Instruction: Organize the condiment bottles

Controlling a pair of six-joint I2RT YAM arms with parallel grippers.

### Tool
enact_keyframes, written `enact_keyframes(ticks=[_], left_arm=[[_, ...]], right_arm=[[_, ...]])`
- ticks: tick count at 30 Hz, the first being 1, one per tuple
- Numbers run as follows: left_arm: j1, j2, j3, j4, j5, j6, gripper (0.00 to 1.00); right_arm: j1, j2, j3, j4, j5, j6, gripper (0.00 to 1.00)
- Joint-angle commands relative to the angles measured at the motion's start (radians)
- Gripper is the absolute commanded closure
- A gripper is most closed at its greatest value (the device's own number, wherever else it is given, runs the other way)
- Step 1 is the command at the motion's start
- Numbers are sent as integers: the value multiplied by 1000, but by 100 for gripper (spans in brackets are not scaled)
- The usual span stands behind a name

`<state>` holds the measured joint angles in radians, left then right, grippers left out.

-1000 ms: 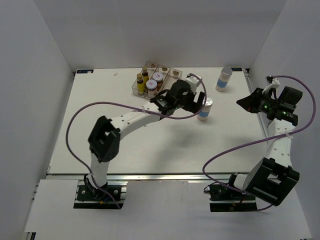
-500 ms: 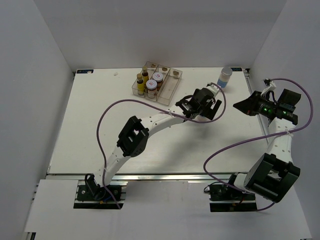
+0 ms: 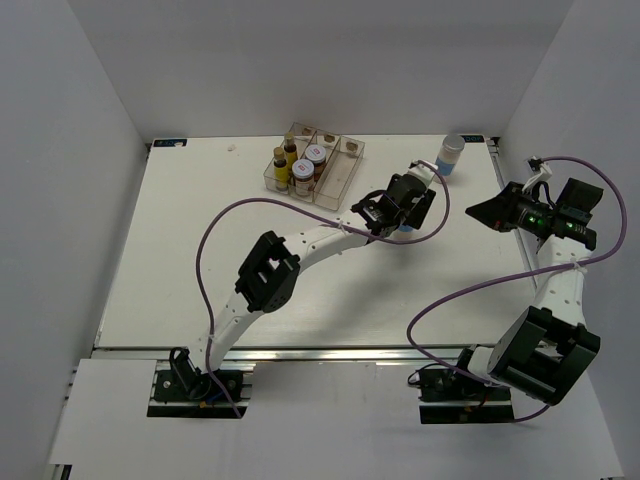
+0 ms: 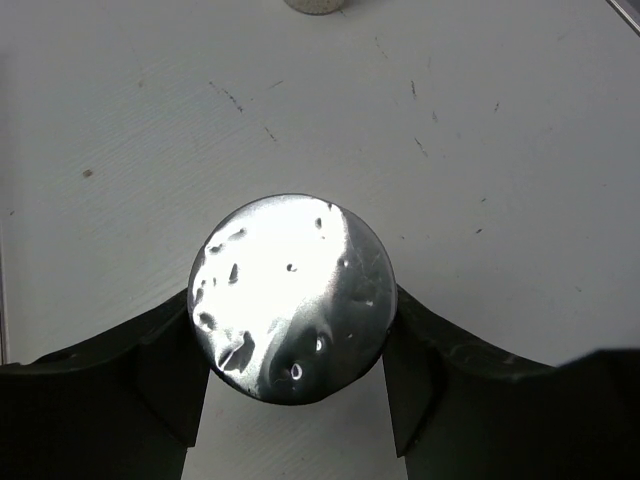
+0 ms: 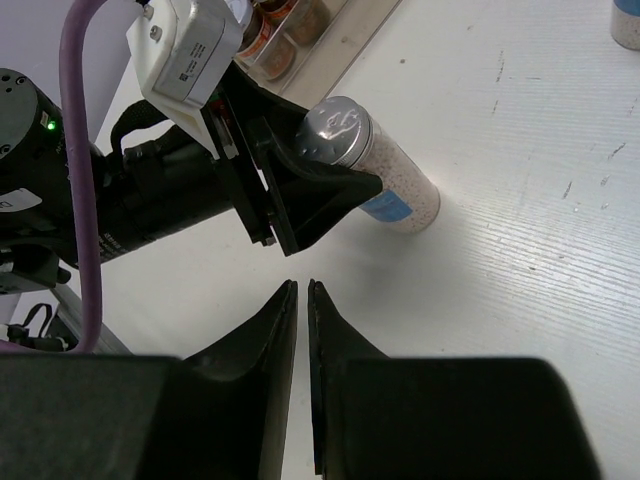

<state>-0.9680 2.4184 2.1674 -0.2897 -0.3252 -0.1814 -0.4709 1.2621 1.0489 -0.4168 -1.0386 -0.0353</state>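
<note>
Fingers [image 4: 150,370] of the left gripper [image 3: 408,214], spread wide a moment ago, now press both sides of the white bottle [image 4: 290,297] at its silver cap, at 4 o'clock from the tray [image 3: 345,165]. Letting go looks ready to follow. Off at 3 o'clock, the right gripper [image 5: 302,290] is nearly closed and empty.

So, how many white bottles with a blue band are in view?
2. One white bottle stands between the left fingers; the other bottle stands alone at the far right of the table. More may be hidden in the tray.
</note>
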Motion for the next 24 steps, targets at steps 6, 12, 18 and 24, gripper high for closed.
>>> enact_keyframes(ticks=[6, 12, 18, 24], left_arm=[[2, -85, -40, 101, -58, 31, 66], [35, -192, -112, 170, -213, 83, 87], [124, -257, -130, 175, -206, 71, 90], [190, -269, -95, 170, -164, 69, 91]], right_arm=[[-5, -18, -9, -10, -29, -29, 85], [-5, -12, -9, -28, -55, -61, 89], [-2, -15, -12, -27, -58, -69, 95], [8, -10, -18, -19, -52, -68, 96]])
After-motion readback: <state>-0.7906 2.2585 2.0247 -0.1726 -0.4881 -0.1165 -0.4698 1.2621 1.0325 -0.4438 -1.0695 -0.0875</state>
